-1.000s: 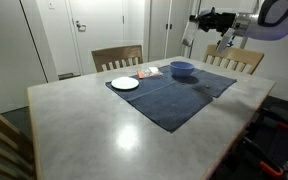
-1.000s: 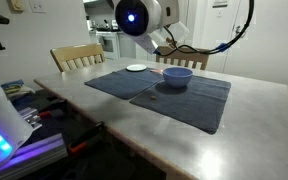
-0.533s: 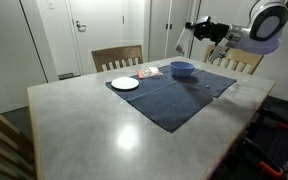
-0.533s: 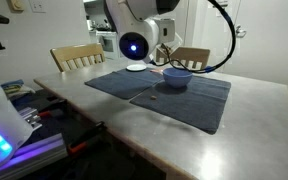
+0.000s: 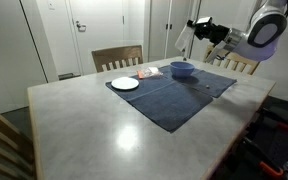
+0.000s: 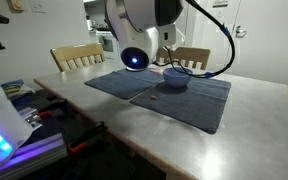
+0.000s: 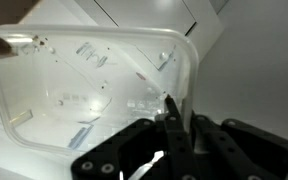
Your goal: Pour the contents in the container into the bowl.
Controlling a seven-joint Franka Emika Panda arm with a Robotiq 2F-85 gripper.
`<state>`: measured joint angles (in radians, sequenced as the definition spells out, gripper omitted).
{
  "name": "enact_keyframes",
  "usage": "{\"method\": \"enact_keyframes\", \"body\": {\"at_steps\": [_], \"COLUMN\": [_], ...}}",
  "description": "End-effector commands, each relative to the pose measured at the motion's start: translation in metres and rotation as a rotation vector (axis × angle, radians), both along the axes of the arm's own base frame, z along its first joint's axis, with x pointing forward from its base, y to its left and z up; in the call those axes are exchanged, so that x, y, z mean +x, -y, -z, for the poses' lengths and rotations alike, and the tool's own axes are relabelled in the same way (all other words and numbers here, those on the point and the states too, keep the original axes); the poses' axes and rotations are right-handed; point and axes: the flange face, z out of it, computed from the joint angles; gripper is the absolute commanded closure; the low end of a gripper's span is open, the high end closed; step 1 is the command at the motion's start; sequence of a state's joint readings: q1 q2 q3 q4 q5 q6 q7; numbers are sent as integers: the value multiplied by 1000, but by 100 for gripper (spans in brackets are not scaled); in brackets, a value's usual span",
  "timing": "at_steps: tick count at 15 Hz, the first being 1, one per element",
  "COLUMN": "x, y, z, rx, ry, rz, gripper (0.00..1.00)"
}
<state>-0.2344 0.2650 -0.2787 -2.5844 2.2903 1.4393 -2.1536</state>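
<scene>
Exterior view: arm (image 6: 134, 58) lower, nearer bowl (image 6: 179, 79)

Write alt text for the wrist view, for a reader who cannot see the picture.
The claw is shut on the rim of the clear plastic container, which fills most of the picture with its open side toward the camera. A few small dark specks can be made out inside it. Pale, blurred surfaces and a brown shape show behind it.

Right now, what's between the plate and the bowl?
Between plate and bowl lies a small flat thing, too blurry to name, in an exterior view.
</scene>
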Motion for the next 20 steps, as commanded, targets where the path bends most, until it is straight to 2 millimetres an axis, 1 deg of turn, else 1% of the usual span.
{"method": "enact_keyframes", "body": {"at_steps": [1,5,8,12,16,20], "x": [-3,-6,-7,-1,4,6], "y": [7,5,1,-9,-25,-48], "z": [11,20,20,9,-5,-21], "rx": [6,38,10,-136,-311,-479], "ry": [60,101,102,27,-118,-259], "rz": [34,36,19,4,2,2], "gripper": [98,98,98,98,98,98]}}
